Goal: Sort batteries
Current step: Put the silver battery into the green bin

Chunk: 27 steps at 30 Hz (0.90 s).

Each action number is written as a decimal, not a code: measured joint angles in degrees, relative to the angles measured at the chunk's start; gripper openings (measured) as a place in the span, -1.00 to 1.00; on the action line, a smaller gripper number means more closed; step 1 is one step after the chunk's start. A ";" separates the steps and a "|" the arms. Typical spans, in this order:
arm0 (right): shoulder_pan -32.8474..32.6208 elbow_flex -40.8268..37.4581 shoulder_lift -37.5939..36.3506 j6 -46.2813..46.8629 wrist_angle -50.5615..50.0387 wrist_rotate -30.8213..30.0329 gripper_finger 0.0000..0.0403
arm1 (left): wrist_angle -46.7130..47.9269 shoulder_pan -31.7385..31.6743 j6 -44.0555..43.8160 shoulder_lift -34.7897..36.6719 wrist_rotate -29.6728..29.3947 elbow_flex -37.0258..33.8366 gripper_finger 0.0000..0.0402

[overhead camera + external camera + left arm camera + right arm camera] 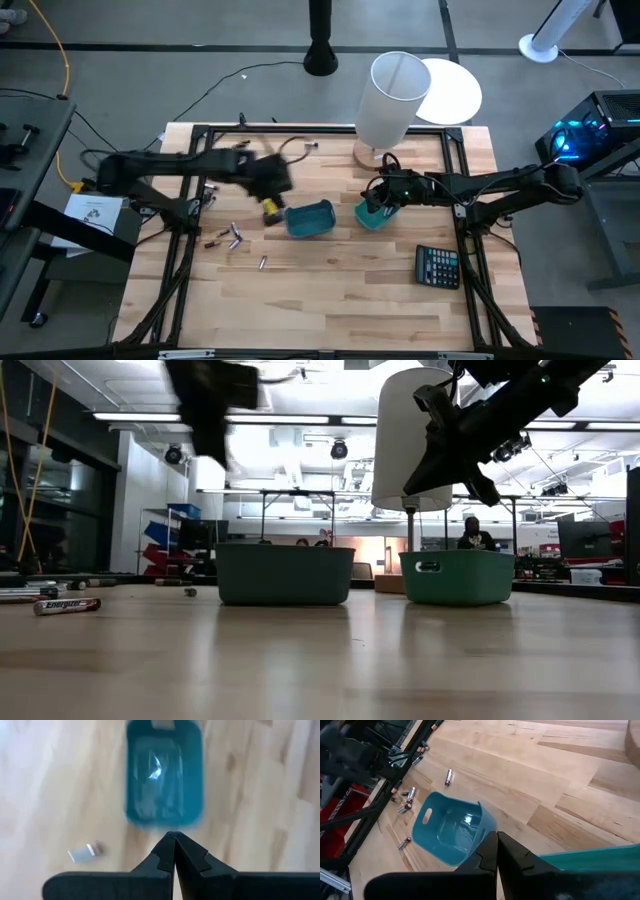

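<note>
Several small batteries (235, 236) lie loose on the wood left of the bins; one more (262, 263) lies nearer the near edge. In the low view an Energizer battery (67, 605) rests on its side. A blue bin (312, 218) and a green-teal bin (377, 214) stand mid-table. My left gripper (173, 840) is shut with nothing between its fingers. It hovers above the table just left of the blue bin (164, 775), and a battery (85, 852) lies close by. My right gripper (496, 839) is also shut, above the green-teal bin's rim (590, 856).
A black calculator (438, 266) lies near the table's right edge. A white cylindrical lamp (393, 100) on a round wooden base stands at the far edge behind the bins. Black frame rails (180, 250) run along the table's sides. Bare wood lies toward the near edge.
</note>
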<state>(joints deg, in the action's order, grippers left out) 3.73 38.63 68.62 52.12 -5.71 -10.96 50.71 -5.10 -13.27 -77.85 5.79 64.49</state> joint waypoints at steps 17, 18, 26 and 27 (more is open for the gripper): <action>0.00 0.00 0.00 -0.80 -0.01 0.94 -1.00 | -23.04 22.46 -40.69 10.80 2.63 -27.36 -0.27; 0.00 0.00 0.00 -1.38 -0.01 0.96 -1.00 | -23.79 23.27 -42.37 9.96 2.68 -27.36 -0.19; 0.15 0.00 0.00 -9.67 -0.60 1.04 -1.00 | -24.08 27.25 -61.01 -0.91 -0.64 -22.11 0.05; 0.15 0.00 0.00 -10.72 -0.67 1.03 -1.00 | -23.12 27.36 -62.04 -2.87 -1.39 -20.83 0.04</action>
<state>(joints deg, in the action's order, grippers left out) 3.88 38.63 68.62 41.40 -6.38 -9.92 27.60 22.26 -75.31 -80.72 4.40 43.66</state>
